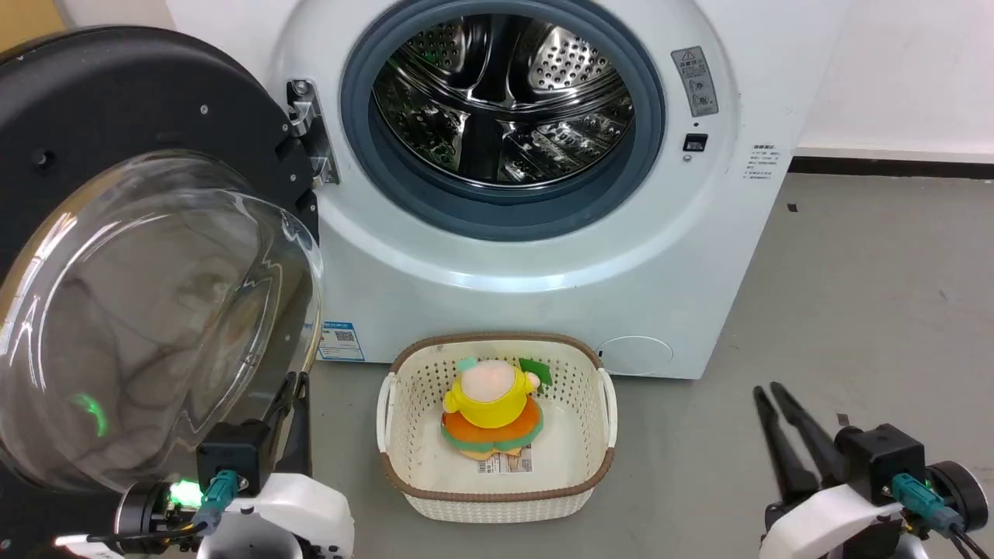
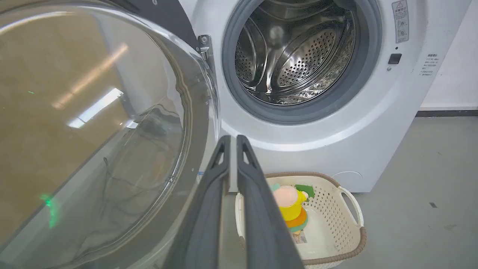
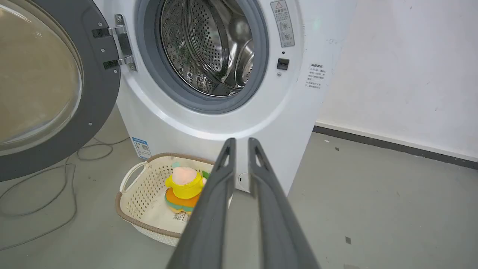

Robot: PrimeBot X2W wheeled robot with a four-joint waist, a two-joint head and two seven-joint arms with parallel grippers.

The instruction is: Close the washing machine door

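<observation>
Door (image 1: 155,295) hangs wide open, to the left of the drum (image 1: 501,101), so no part of the closing is done; the whole swing shut is left. Left gripper (image 2: 232,140) is just beside the glass, jaws almost together, holding nothing. Right gripper (image 1: 767,390) is the same, well apart from the door. I count one door, two grippers, one basket (image 1: 497,345) with one toy (image 1: 491,404), and one machine (image 1: 699,272).

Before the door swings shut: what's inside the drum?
The drum shows bare perforated steel walls and ribs, no laundry visible. Its lower front, behind the grey seal, is hidden. The soft toy sits in the basket outside.
</observation>
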